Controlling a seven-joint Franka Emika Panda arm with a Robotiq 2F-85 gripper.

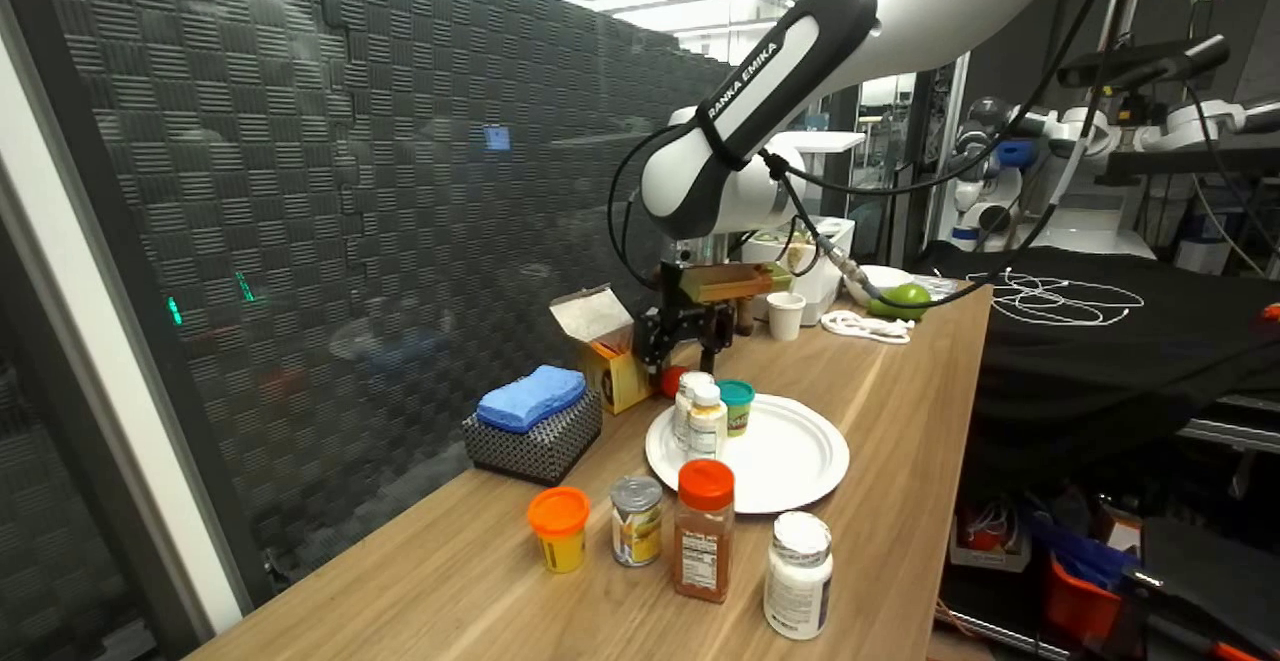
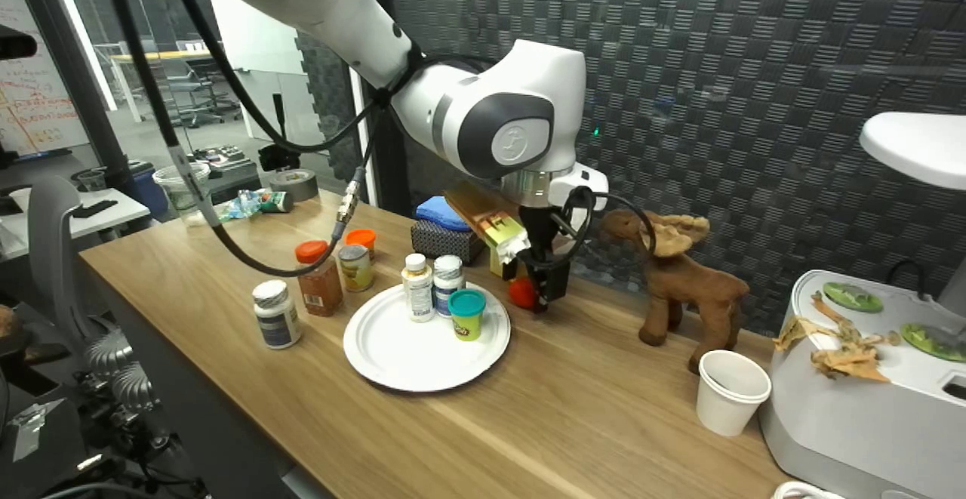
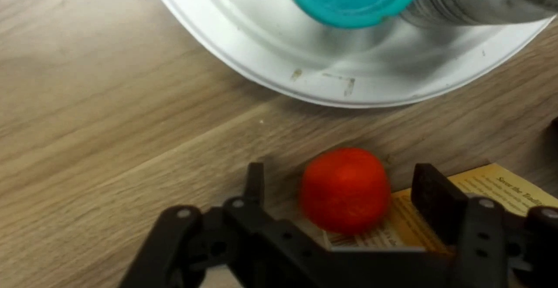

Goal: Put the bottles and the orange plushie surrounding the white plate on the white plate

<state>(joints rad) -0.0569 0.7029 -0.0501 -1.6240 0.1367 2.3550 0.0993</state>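
Observation:
The red-orange round plushie point(image 3: 346, 192) sits on the table beside the white plate point(image 3: 279, 76). My gripper point(image 3: 340, 177) is open, with one finger on each side of the plushie and a gap at both. In the exterior views the gripper point(image 2: 539, 295) partly hides the plushie point(image 2: 521, 292). On the plate stand two white bottles point(image 2: 418, 288) point(image 2: 448, 281) and a teal-lidded tub point(image 2: 466, 314). Off the plate stand a red-capped spice bottle point(image 1: 704, 531), a white bottle point(image 1: 798, 576), a grey-lidded can point(image 1: 636, 521) and an orange-lidded yellow tub point(image 1: 559, 529).
An open yellow box point(image 1: 615, 371) stands right beside the gripper and the plushie. A patterned box with a blue cloth point(image 1: 530, 399) is against the wall. A brown moose plush point(image 2: 690, 284), paper cups point(image 2: 730, 393) and a white planter point(image 2: 853, 393) stand on the gripper's far side.

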